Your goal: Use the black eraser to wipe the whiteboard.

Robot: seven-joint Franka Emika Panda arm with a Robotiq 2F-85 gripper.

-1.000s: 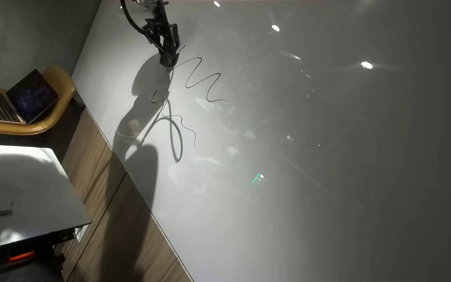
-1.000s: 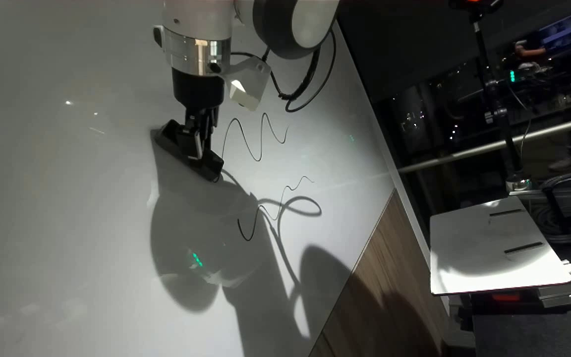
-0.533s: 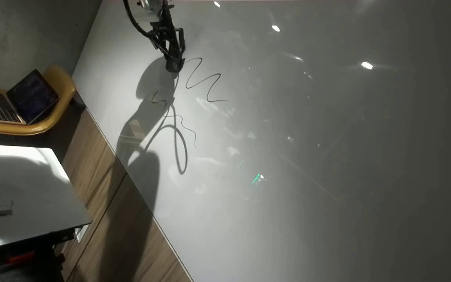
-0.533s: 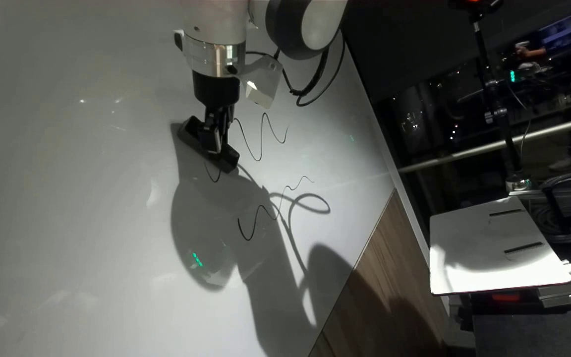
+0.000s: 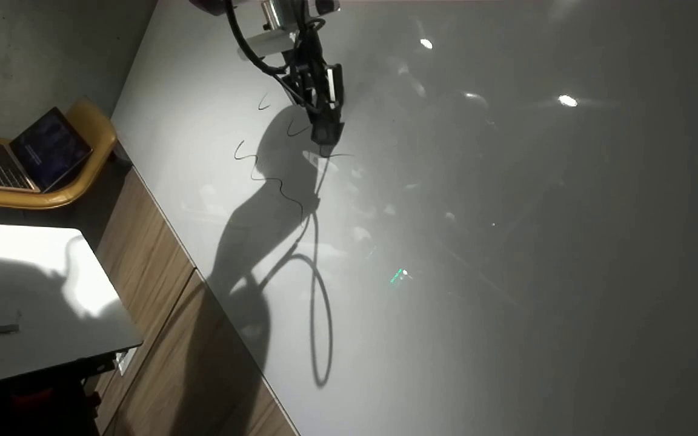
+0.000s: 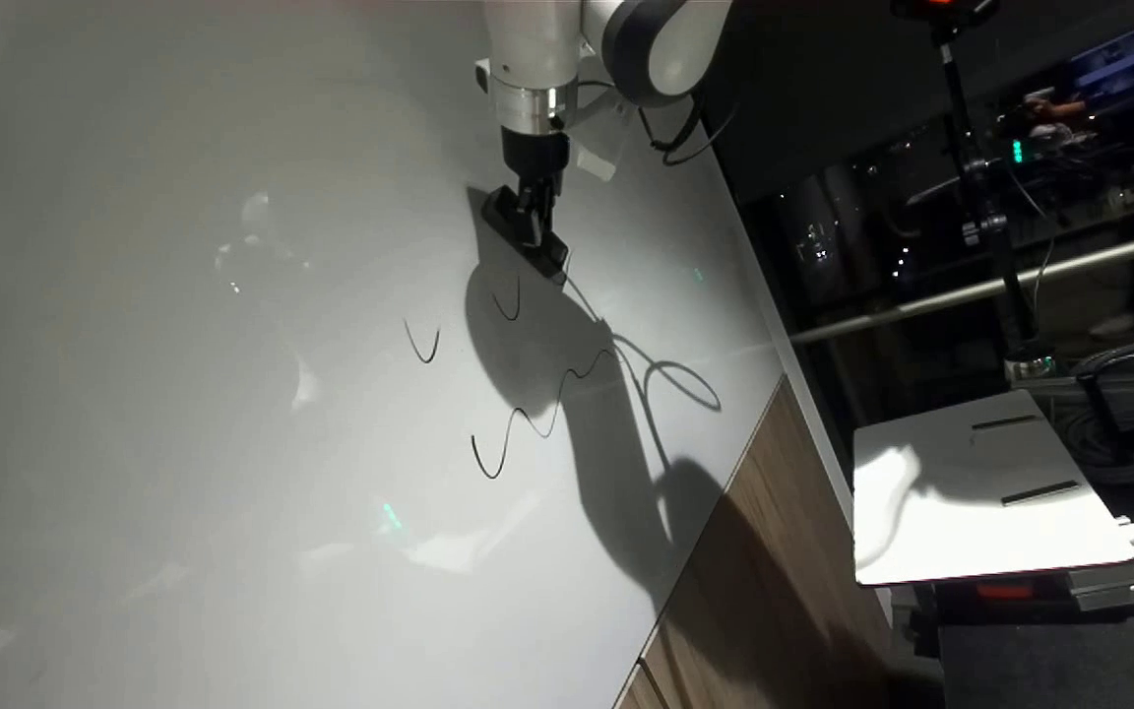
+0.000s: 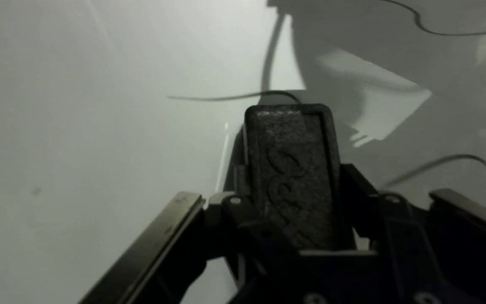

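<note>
My gripper (image 7: 295, 183) is shut on the black eraser (image 7: 289, 156), with a finger on each long side. In both exterior views the gripper (image 6: 534, 222) (image 5: 323, 106) holds the eraser (image 6: 551, 256) (image 5: 326, 131) flat against the whiteboard (image 6: 183, 414) (image 5: 476, 254), apparently touching it. The upper zigzag is broken into short arcs (image 6: 427, 360) (image 5: 291, 134). Its thin end runs out from under the eraser's far end in the wrist view. The lower zigzag scribble (image 6: 549, 433) (image 5: 270, 178) is whole, below the eraser and partly in the arm's shadow.
Wood panels (image 5: 161, 339) border the whiteboard's lower edge. A small white tabletop (image 5: 52, 290) (image 6: 971, 522) stands beside them. An open laptop (image 5: 52, 148) rests on a yellow chair (image 5: 97, 130). The arm's cable (image 5: 243, 45) hangs near the board.
My gripper and the eraser have moved along the upper zigzag, down and right in one exterior view, right and slightly up in another. Sections of that line have vanished, leaving arcs.
</note>
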